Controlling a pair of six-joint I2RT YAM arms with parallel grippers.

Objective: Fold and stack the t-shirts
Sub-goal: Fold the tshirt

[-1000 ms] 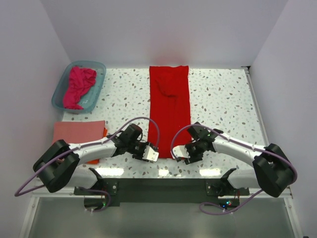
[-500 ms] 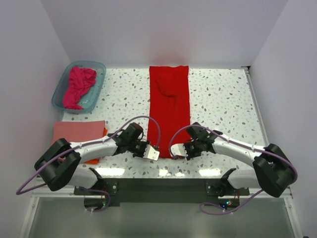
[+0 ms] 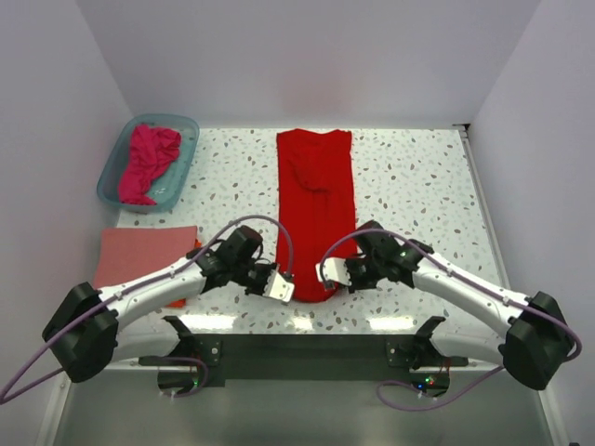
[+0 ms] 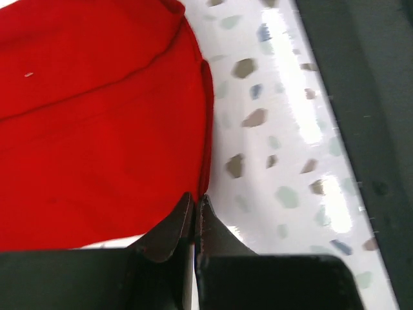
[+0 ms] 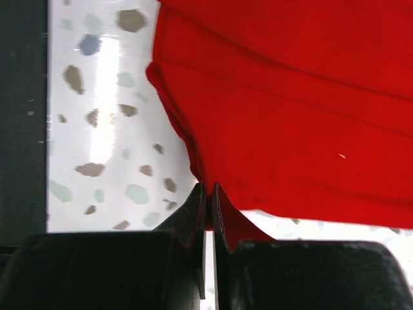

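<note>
Folding step (judged): near hem of red t-shirt (image 3: 314, 204) is pinched at both corners, ready to be carried to the far end to halve the strip.
Shirt pos.: long narrow strip down ctr of table (image 3: 418, 186). Collar end lies at far edge, hem end by the arm bases. Loose ridge visible in the far half.
L gripper (image 3: 279, 289): at near-left hem corner. Wrist view shows jaws pressed together w/ cloth edge nipped at the very tips, i.e. a shallow bite.
R gripper (image 3: 329, 271): at near-right hem corner. Jaws closed on cloth, w/ red showing on both sides of the fingers. Bite looks deeper than L.
Lift: raise both corners together to equal height, just enough for hem to clear the layers below.
Travel: move both arms straight toward far edge at equal speed. Hold spacing at strip width so hem is taut, no sag at ctr.
Placement: lay hem square on collar end w/ side edges aligned. Lower fully before opening.
Risk 1: L tip grip may slip, skewing the hem.
Risk 2: if only the top layer is caught, inner layers lag and the strip opens.
Risk 3: drag may pull the far half off line.
Other items: magenta t-shirt (image 3: 149, 163) lies crumpled in tub (image 3: 191, 130) at far left, not yet folded. Salmon t-shirt (image 3: 144, 251) lies folded flat at near left, well apart from the red one. Prob. the stack site.
</note>
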